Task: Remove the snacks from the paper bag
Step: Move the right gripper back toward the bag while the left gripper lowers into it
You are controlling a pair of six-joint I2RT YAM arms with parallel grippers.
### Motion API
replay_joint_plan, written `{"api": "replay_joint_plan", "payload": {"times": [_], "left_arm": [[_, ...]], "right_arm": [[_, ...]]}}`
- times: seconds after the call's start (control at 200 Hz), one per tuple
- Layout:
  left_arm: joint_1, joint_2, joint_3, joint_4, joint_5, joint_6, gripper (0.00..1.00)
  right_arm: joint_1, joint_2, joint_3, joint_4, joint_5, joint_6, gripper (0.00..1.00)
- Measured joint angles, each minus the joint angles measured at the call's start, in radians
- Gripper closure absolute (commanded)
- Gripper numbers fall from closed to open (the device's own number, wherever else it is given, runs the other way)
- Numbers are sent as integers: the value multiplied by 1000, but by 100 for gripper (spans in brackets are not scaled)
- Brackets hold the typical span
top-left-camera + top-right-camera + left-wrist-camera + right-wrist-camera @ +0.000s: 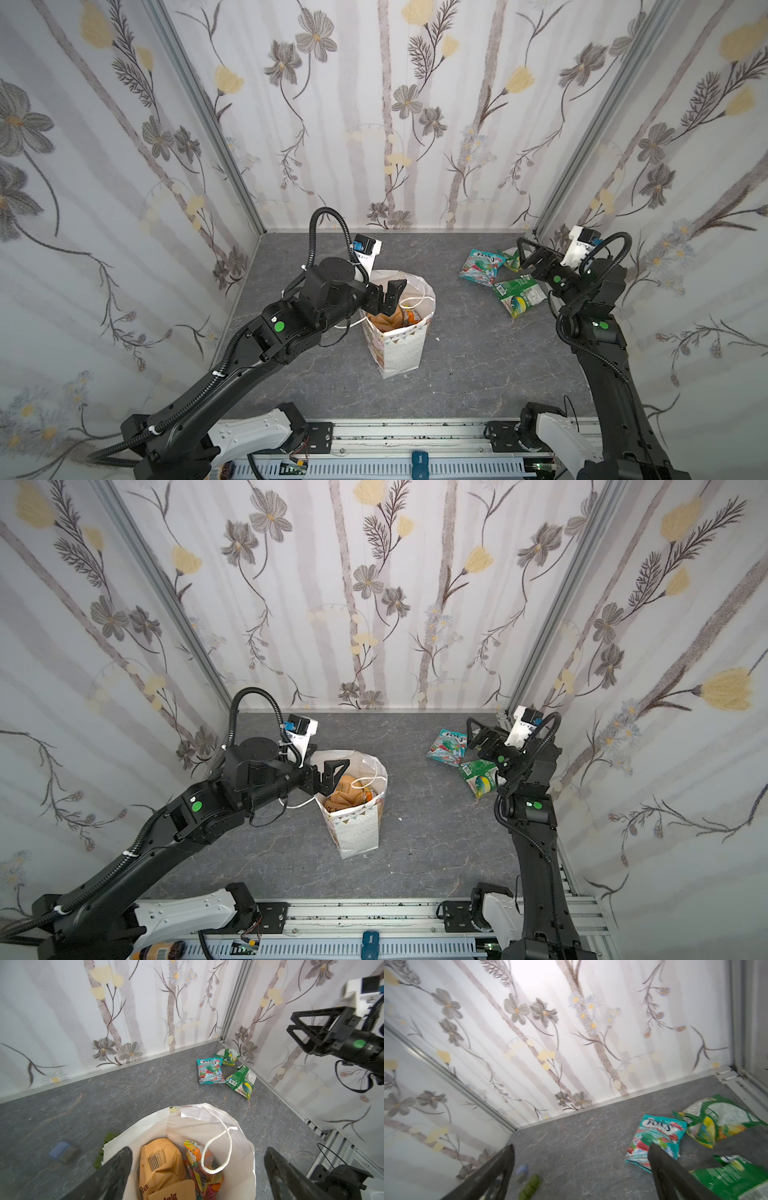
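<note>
The paper bag point(400, 351) is seen upright and open near the middle of the grey surface point(478, 374). The left gripper point(392, 297) is held above the left side of the bag's mouth with its jaws spread wide and nothing between them; whether the rim is touched cannot be told. Inside the bag a tan-brown packet point(160, 1165) is seen with an orange packet point(196, 1157) just beside it, and a white cord handle point(220, 1147) is draped over the orange one. Three snacks are laid out in the far right corner of the surface: a teal packet point(482, 266), a green packet point(519, 296) toward the near side of it, and a second green packet point(511, 257) behind it, close to the walls. The right gripper point(524, 257) is held over these packets with its jaws wide apart and nothing gripped. A blue block point(60, 1150) and green blocks point(110, 1137) are seen on the surface beside the bag, on its far left side.
</note>
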Motion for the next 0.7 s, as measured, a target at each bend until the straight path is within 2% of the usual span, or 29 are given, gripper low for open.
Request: {"api": "replay_joint_plan", "payload": {"times": [0.275, 0.54, 0.699], "left_arm": [[11, 137, 119, -69, -37, -1, 1], [30, 282, 222, -171, -36, -21, 4], [39, 337, 238, -217, -37, -26, 13]], "right_arm": [[235, -17, 147, -146, -94, -48, 1], [367, 29, 298, -372, -225, -101, 1], [425, 51, 354, -471, -277, -148, 1]]}}
